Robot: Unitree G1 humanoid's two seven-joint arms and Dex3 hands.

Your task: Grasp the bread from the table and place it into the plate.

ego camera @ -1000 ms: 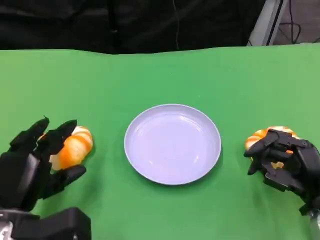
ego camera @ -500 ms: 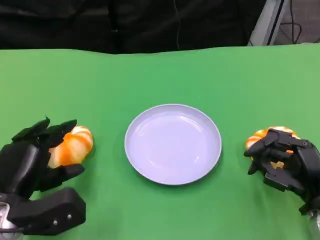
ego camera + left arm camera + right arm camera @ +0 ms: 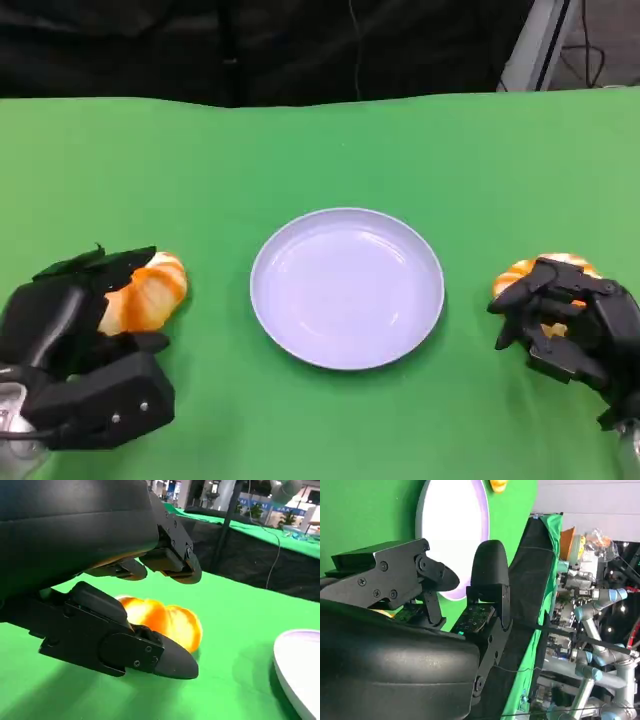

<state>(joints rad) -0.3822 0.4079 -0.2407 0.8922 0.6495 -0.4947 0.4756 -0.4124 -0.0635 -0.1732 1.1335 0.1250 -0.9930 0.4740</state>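
On the left of the green table (image 3: 330, 140), the left hand (image 3: 75, 330) lies low beside one bread roll (image 3: 145, 295), its fingers spread around the roll from above and below. In the left wrist view the roll (image 3: 162, 620) sits on the cloth between the fingers, with gaps on both sides, so the hand frames it for a grasp but does not appear to grip it yet. The white plate (image 3: 346, 288) stands empty in the middle, between the two rolls and within reach of either arm. On the right, the right hand (image 3: 565, 320) is curled over a second roll (image 3: 520, 272). Whether its fingers press on that roll cannot be told; the right wrist view hides the contact.
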